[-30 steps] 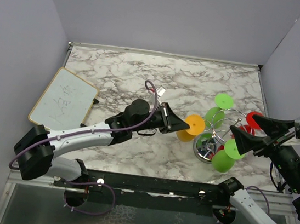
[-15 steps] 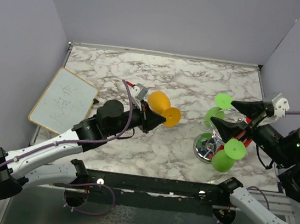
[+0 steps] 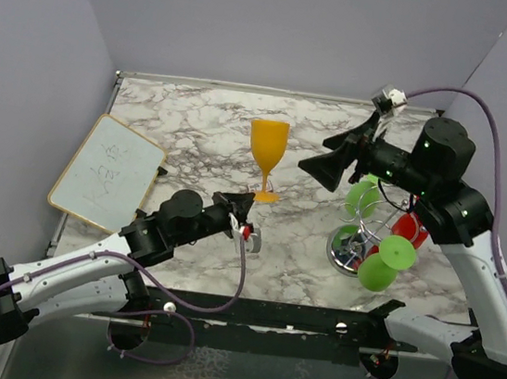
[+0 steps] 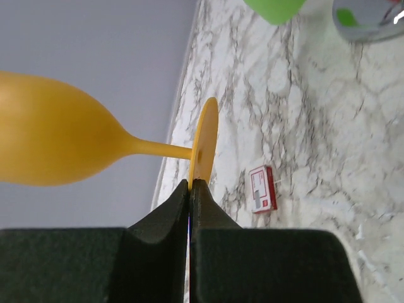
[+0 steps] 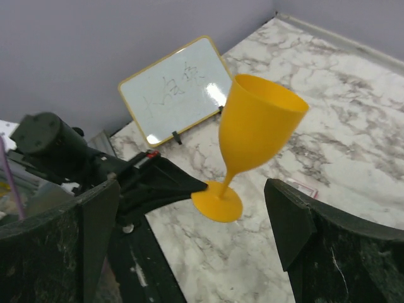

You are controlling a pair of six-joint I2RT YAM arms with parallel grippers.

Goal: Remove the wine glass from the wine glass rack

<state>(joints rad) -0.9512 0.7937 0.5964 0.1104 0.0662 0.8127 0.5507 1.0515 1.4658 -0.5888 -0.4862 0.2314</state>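
Note:
The orange wine glass (image 3: 267, 147) stands upright in the air above the marble table, off the rack. My left gripper (image 3: 250, 200) is shut on the edge of its round foot (image 4: 203, 148), with the bowl (image 4: 50, 148) to the left in the left wrist view. The chrome wire wine glass rack (image 3: 350, 254) stands at the right, carrying green glasses (image 3: 378, 271) and a red one (image 3: 407, 230). My right gripper (image 3: 327, 166) is open and empty, raised left of the rack and facing the orange glass (image 5: 255, 126) from a short distance.
A whiteboard (image 3: 106, 170) leans at the table's left edge. A small red card (image 4: 262, 188) lies on the marble near the middle. Grey walls close in the left, back and right. The rack's shiny base (image 4: 372, 16) and a green glass (image 4: 274, 7) sit to the right of the orange glass.
My left gripper carried the orange glass away from the rack toward the middle and turned it upright. My right arm swung up and left from beside the rack to face the glass.

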